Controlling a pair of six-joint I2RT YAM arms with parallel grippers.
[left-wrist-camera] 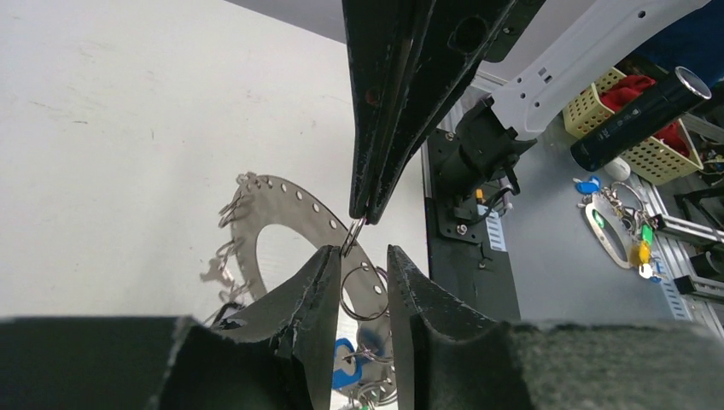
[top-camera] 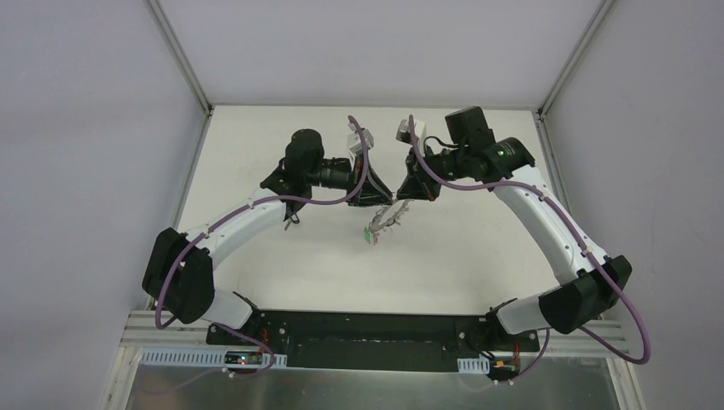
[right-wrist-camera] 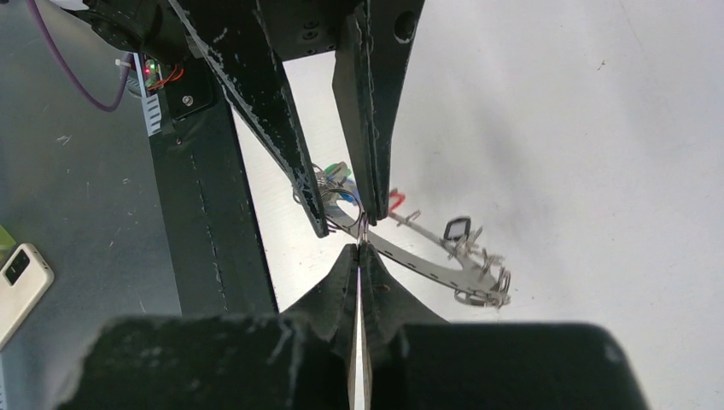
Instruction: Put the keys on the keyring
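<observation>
The keyring [left-wrist-camera: 282, 201] is a flat grey metal hoop with small holes, hanging tilted above the white table [top-camera: 256, 137]; it also shows as keyring [right-wrist-camera: 427, 260] and keyring [top-camera: 386, 224]. Small silver keys and coloured tags hang from it: a blue tag [left-wrist-camera: 346, 367], a black tag [right-wrist-camera: 457, 228] and a red tag [right-wrist-camera: 395, 199]. My right gripper [right-wrist-camera: 359, 246] is shut on a small split ring [left-wrist-camera: 352, 235] at the hoop's edge. My left gripper [left-wrist-camera: 360, 253] stands open right beside that pinch, with another small split ring [left-wrist-camera: 363, 295] seen between its fingers.
The black base plate [left-wrist-camera: 465, 239] lies at the table's near edge. Off the table are a yellow basket [left-wrist-camera: 649, 154] with red cloth, a black cylinder [left-wrist-camera: 640, 120], a loose bunch of tagged keys [left-wrist-camera: 619, 231] and a white device [right-wrist-camera: 17, 278].
</observation>
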